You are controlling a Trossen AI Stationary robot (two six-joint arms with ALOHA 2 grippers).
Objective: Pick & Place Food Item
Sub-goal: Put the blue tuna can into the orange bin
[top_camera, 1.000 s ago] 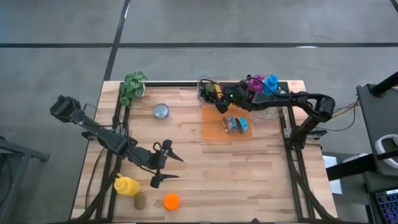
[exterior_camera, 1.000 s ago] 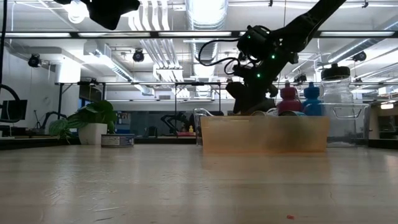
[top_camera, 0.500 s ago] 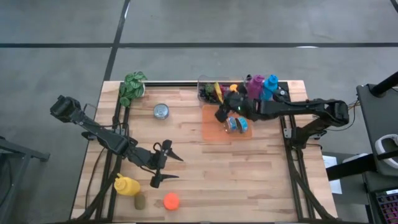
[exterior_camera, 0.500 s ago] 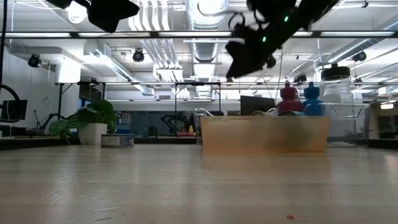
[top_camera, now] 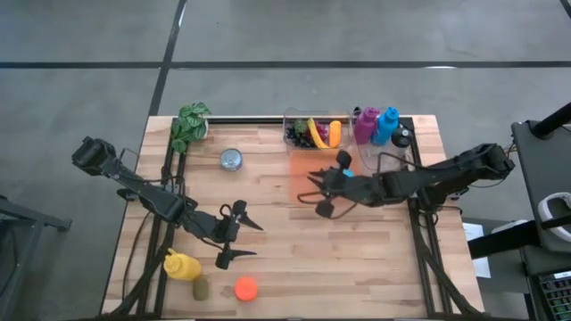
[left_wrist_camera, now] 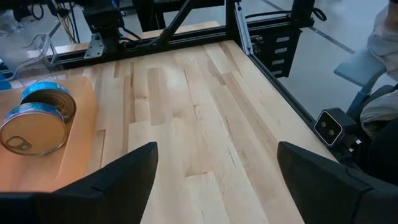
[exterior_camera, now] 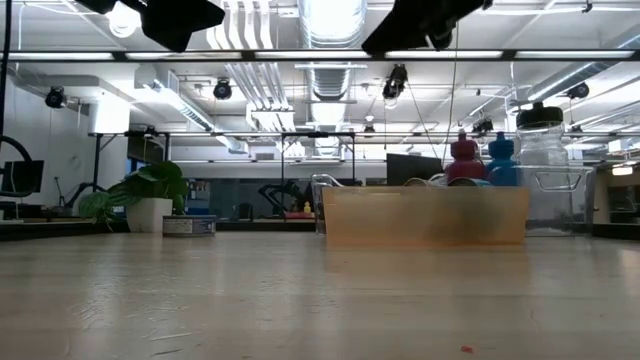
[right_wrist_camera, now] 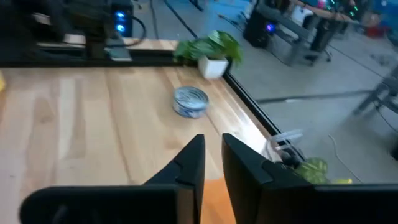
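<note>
Look at the right end effector first: up in the air near the middle of the surface, a bit toward 2 o'clock, over the orange tray. Fingers almost pressed together, nothing between them. Likely lifted high to clear the tray wall.

Two tins lying side by side in the tray, kept together in one spot. Probably the food to move, but hard to be sure.

More food at 12 o'clock: fruit in a clear bin. One more tin near 11 o'clock, by the plant.

Left end effector at 7 o'clock, fingers spread wide, holding nothing. Parked well apart from the tray, maybe waiting for a turn. Near it, at the 7 o'clock edge, a yellow bottle and an orange.
</note>
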